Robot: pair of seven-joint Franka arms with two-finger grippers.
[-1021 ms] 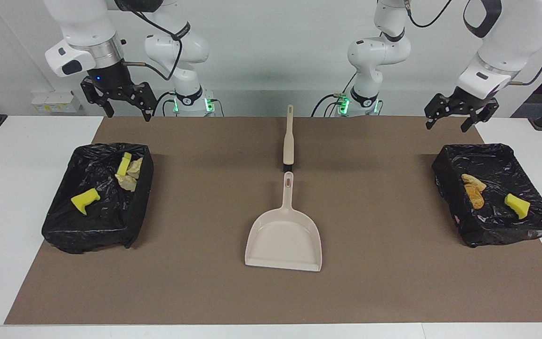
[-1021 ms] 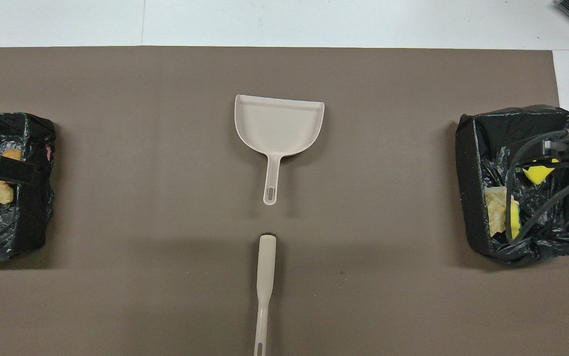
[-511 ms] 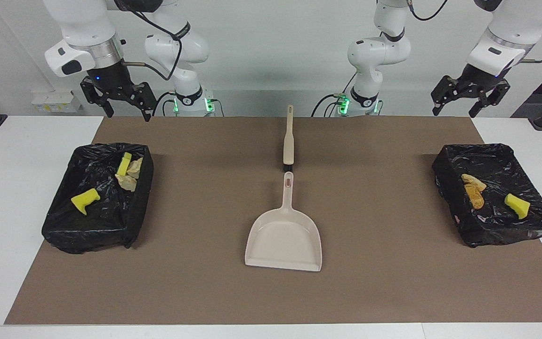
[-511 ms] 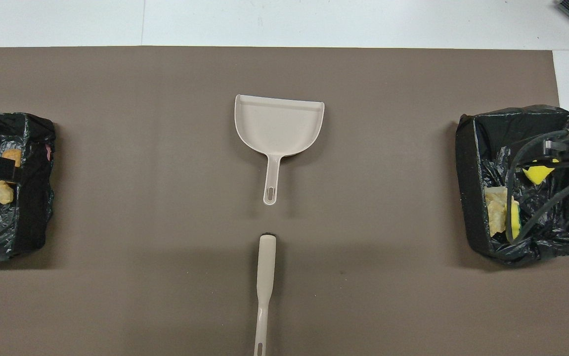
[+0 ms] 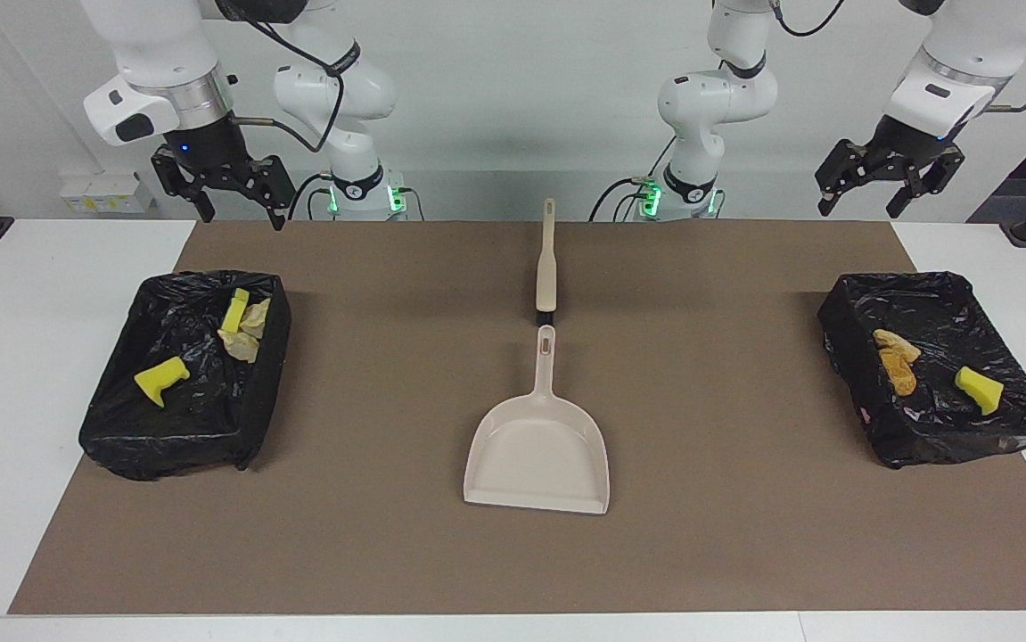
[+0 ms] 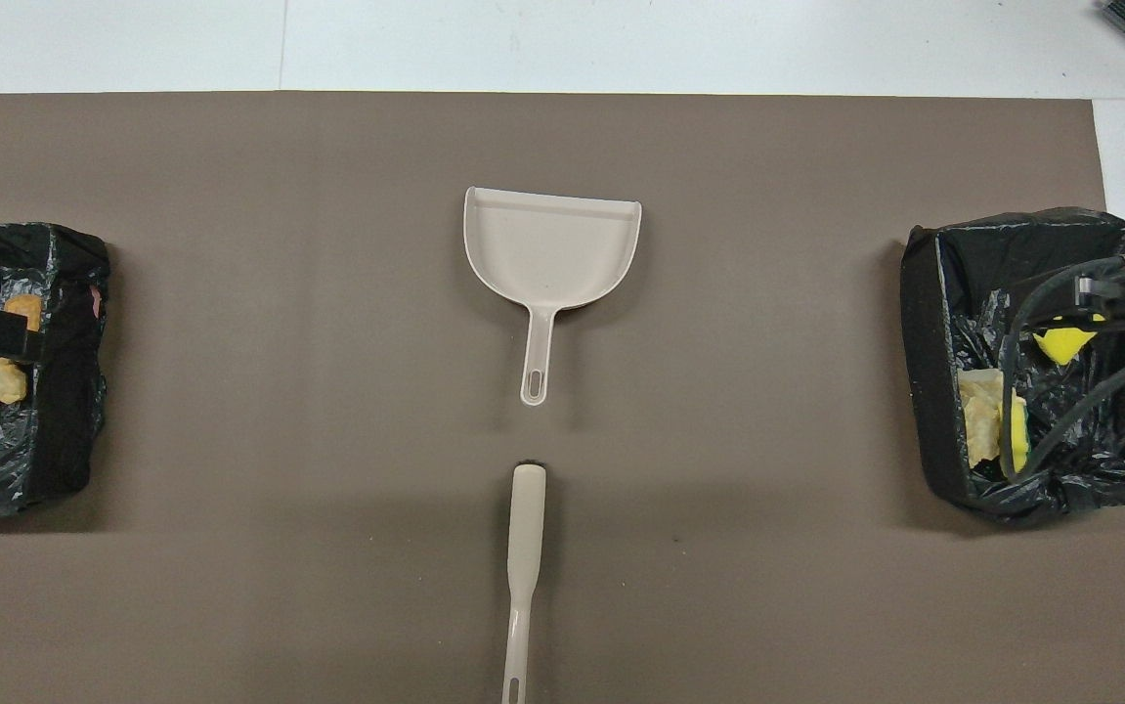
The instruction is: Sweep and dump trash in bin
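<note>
White walls stand at the robots' end of the room, and a brown mat (image 5: 709,535) covers most of the white table (image 5: 22,374). I can read no brand, label or writing on anything.

As landmark I take the beige dustpan (image 5: 537,455), which lies flat at the middle of the mat, empty, with its handle pointing toward the robots. Just beside the tip of that handle, nearer to the robots and in one line with it, lies the beige brush (image 5: 546,259).

Well apart from the dustpan, toward the right arm's end of the table, is a bin lined with a black bag (image 5: 120,437). In it lie a bright yellow foam chunk (image 5: 160,378), a second yellow piece (image 5: 234,309) and pale crumpled scraps (image 5: 243,332) touching that piece. Toward the left arm's end is another black-lined bin (image 5: 923,441). It holds tan-orange bread-like pieces (image 5: 896,358) and one yellow foam chunk (image 5: 979,388), a little apart from them.

Both arms wait raised, each well apart from the dustpan. The right gripper (image 5: 241,203) hangs high above the bin at the right arm's end, its fingers spread wide and holding nothing. The left gripper (image 5: 860,201) is up at the left arm's end, also wide and with nothing in it.
</note>
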